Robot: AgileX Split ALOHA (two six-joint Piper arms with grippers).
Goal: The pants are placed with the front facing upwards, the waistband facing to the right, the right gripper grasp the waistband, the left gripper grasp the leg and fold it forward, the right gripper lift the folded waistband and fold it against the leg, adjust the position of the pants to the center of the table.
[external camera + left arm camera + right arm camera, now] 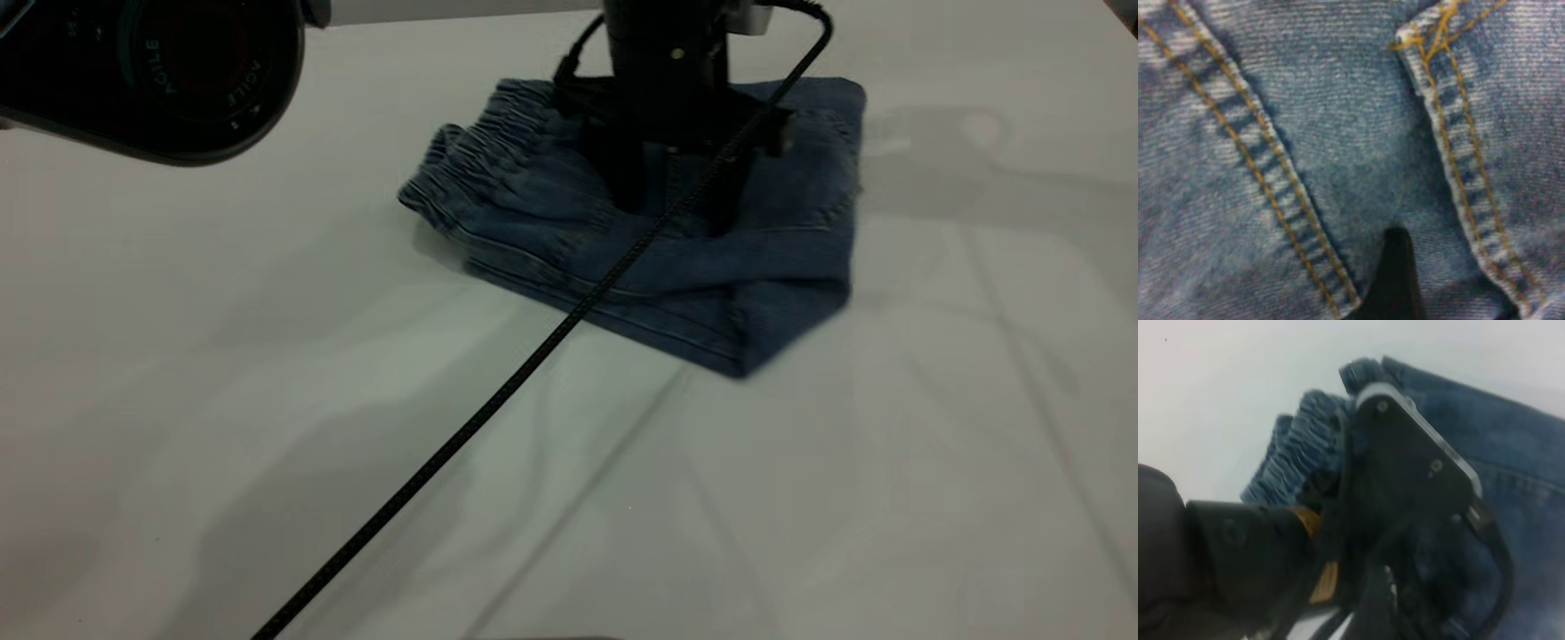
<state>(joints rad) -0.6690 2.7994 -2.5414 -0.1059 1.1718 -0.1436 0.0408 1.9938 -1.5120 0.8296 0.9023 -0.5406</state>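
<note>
Seemingly both folds are done. Outside, one pants [658, 258] bundle lies under the left gripper [676, 200], whose fingers are apart and pressing down, with the waistband [480, 169] beside them. Centring on the counter [267, 400] remains. Left wrist: denim meets one finger [1395, 273]. Right wrist: the left gripper shows near the waistband.

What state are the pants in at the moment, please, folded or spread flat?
Folded: the pants lie as a compact stack with layered edges and the waistband on top.
</note>
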